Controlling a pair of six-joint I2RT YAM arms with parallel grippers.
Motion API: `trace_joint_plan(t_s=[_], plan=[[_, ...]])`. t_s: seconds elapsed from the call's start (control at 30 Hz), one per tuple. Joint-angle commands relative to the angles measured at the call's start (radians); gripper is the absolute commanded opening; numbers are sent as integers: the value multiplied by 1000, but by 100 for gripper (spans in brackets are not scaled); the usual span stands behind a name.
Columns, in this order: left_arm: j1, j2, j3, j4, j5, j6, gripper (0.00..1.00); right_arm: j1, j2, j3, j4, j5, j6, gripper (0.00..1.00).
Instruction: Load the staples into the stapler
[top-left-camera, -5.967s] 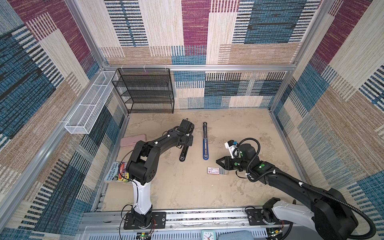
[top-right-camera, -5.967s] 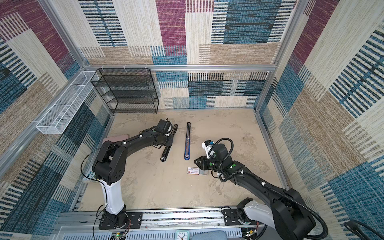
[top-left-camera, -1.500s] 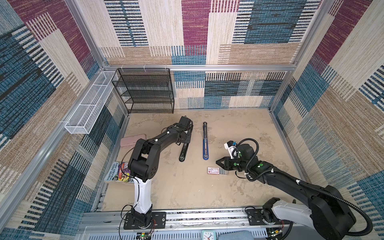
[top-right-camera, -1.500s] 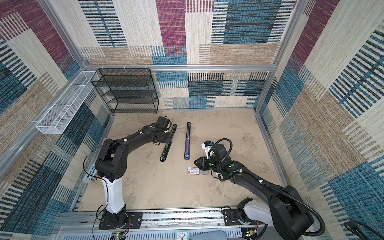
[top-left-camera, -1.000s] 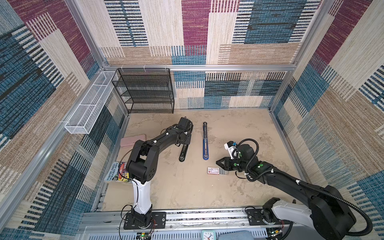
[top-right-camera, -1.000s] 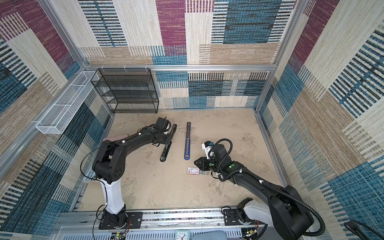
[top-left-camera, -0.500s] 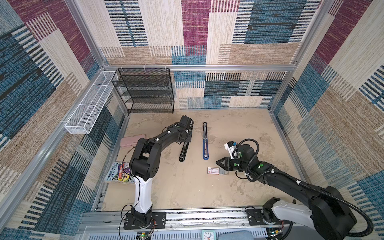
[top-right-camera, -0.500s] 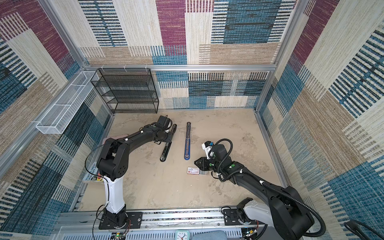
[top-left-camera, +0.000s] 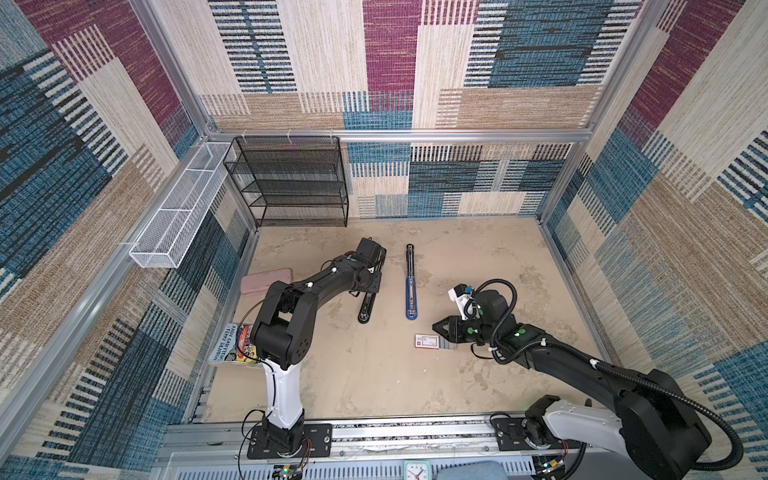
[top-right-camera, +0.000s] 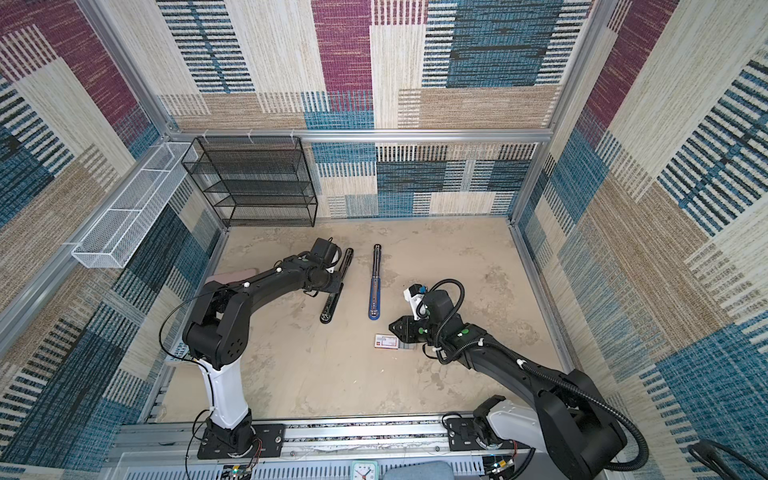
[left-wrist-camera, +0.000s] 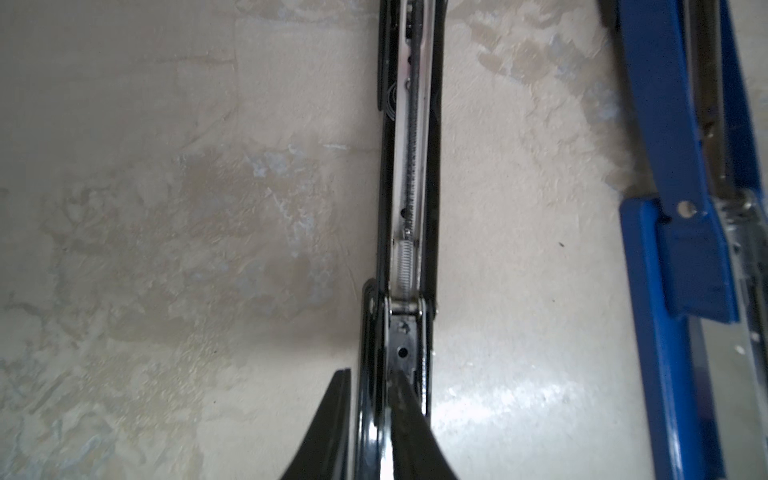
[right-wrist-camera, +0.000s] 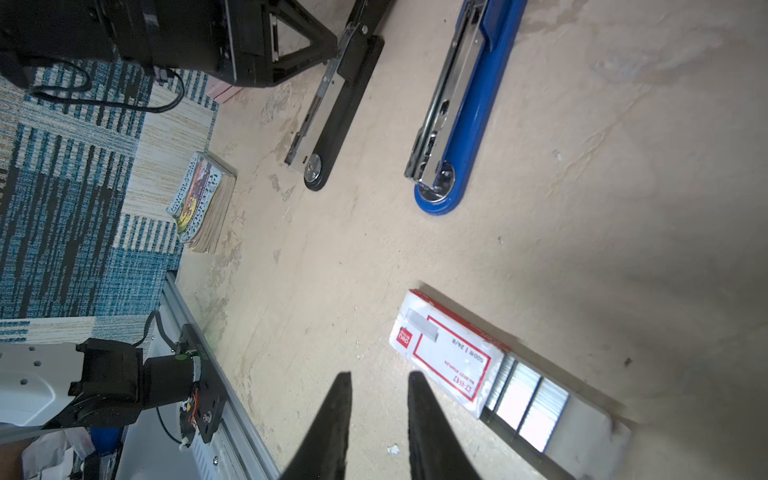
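Nearest the front edge of the table (top-left-camera: 353, 374), right of middle: find the staples (right-wrist-camera: 524, 397), grey strips in a tray standing half out of the white box (right-wrist-camera: 446, 359). Just beside them, see the right gripper (right-wrist-camera: 380, 376), with fingers slightly parted and grasping nothing. Count one box and about three blocks of strips showing.

Against the left edge, note one book (top-left-camera: 235, 345).

Further in, around the middle, count two staplers, both folded out flat: the blue stapler (top-left-camera: 411, 295) and the black stapler (top-left-camera: 366, 307). By the black one's hinge, find the left gripper (left-wrist-camera: 370, 374), with fingers narrowed astride one side rail; cannot tell whether truly clenched.

To do this step well, judging from here: pin the black stapler flat and steady, keep its channel uncovered, then lower the right fingers squarely over one strip's long sides and lift level to avoid snapping it.

Beyond, by the left edge, count one pink case (top-left-camera: 267, 281); in the far left corner, one black mesh shelf (top-left-camera: 291, 187).
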Motion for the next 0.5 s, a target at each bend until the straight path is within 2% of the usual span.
trace_joint_plan(t_s=[0.0,0.47], plan=[[-3,-12,-19,-2,0,-14,23,0,-13,-3,30,20,12,28],[-26,-122,-167,3,-28,-65,22,0,3,-6,50,17,13,28]])
